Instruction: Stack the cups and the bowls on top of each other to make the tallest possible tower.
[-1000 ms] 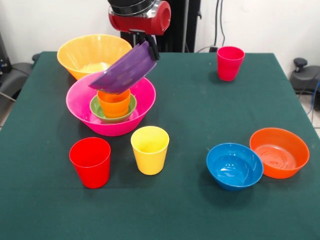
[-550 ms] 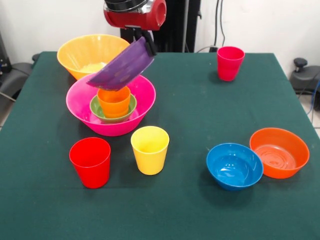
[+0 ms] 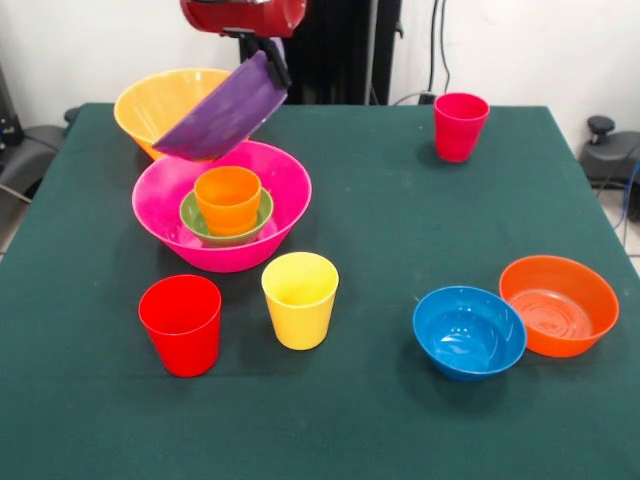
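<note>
- Front view: the tower is barely begun. In the left middle of the frame, the pink bowl (image 3: 222,208) holds the green bowl (image 3: 226,223), and the orange cup (image 3: 228,199) stands in that.
- The gripper (image 3: 266,57), upper left, pinches the rim of the tilted purple bowl (image 3: 222,110), held in the air above the pink bowl's far edge.
- Unstacked: yellow bowl (image 3: 165,104), red cup (image 3: 182,324), yellow cup (image 3: 300,299), crimson cup (image 3: 460,126), blue bowl (image 3: 469,332), orange bowl (image 3: 558,305). All look empty.
</note>
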Controlling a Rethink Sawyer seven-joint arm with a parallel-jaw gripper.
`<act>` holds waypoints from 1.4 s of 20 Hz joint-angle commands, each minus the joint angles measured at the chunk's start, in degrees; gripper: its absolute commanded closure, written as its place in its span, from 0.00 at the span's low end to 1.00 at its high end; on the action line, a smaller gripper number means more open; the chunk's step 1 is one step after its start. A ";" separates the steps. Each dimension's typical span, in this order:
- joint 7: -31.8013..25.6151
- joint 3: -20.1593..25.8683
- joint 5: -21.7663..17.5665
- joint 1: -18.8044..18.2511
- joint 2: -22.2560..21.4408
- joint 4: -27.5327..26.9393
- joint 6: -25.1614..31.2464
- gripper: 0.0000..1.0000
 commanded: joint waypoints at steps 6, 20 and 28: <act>-18.98 4.89 -7.53 -2.91 3.42 -2.64 2.36 1.00; -16.24 4.83 -14.46 -0.86 10.52 -7.72 -3.40 1.00; -13.16 5.51 -15.46 -0.49 10.08 -6.59 -4.79 1.00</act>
